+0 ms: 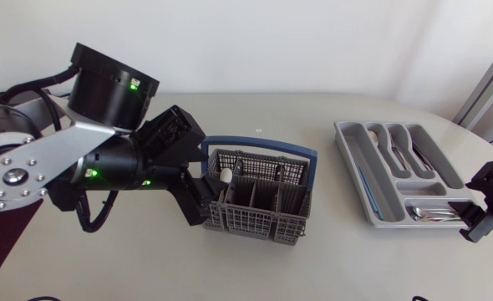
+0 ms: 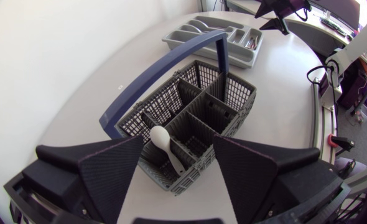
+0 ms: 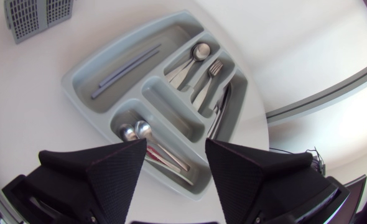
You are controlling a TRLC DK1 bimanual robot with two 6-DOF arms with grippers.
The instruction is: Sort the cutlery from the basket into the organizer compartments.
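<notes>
My left arm (image 1: 79, 159) comes in from the left side and is bent low over the table, its wrist turned toward the basket (image 1: 255, 221). The left gripper (image 1: 200, 199) sits right at the basket's left end. I cannot tell whether it touches the mesh. In the left wrist view that gripper (image 2: 177, 149) has its fingers (image 2: 115, 171) spread wide with nothing held. The basket's (image 2: 236, 99) nearest corner is ahead of and between them.

A white spoon (image 2: 160, 138) stands tilted in that corner compartment, bowl up. From above, the spoon (image 1: 226, 176) pokes out just under the left end of the blue handle (image 1: 263, 144).

The organizer (image 1: 351, 155) lies well apart from the basket, toward the right. My right arm enters only at the right edge, and its right gripper (image 1: 480, 219) is just beside the organizer's near right corner. In the right wrist view the gripper (image 3: 176, 146) points down over the organizer (image 3: 78, 78), fingers apart and holding nothing. The teaspoons (image 3: 140, 130) lie in the crosswise compartment below it. Farther on are a fork (image 3: 211, 71), a larger spoon (image 3: 199, 53) and two long rods (image 3: 127, 71) in their own slots.
</notes>
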